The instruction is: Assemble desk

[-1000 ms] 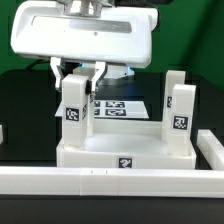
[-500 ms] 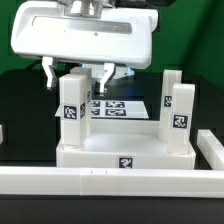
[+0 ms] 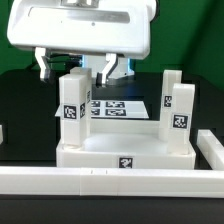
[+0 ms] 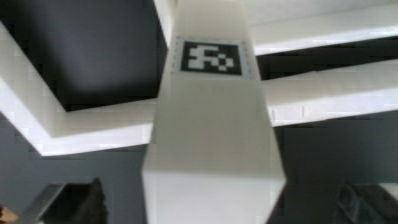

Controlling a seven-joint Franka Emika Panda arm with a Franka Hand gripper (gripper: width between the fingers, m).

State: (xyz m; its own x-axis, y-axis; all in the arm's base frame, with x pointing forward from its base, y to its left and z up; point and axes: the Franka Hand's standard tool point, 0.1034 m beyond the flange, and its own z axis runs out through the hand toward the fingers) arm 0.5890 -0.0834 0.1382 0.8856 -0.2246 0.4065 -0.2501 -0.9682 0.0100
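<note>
The desk top (image 3: 120,158) lies upside down on the table, a white tray with tags on its front face. A white tagged leg (image 3: 73,108) stands upright in its near corner on the exterior view's left. Two more legs (image 3: 180,115) stand on the right. My gripper (image 3: 73,68) hangs just above the left leg's top, open, with its fingers (image 3: 43,68) apart on either side and clear of the leg. In the wrist view the leg (image 4: 214,140) runs down between the dark fingertips (image 4: 71,200) to the desk top's rim (image 4: 107,125). The gripper (image 4: 217,205) holds nothing.
A long low white rail (image 3: 100,181) runs across the front, with a side piece (image 3: 212,147) on the exterior view's right. The marker board (image 3: 120,106) lies flat behind the desk top. The table is black, with a green backdrop.
The fingers, closed on the left leg's top a second ago, have opened and the gripper has risen above it. The leg stays upright in its socket.
</note>
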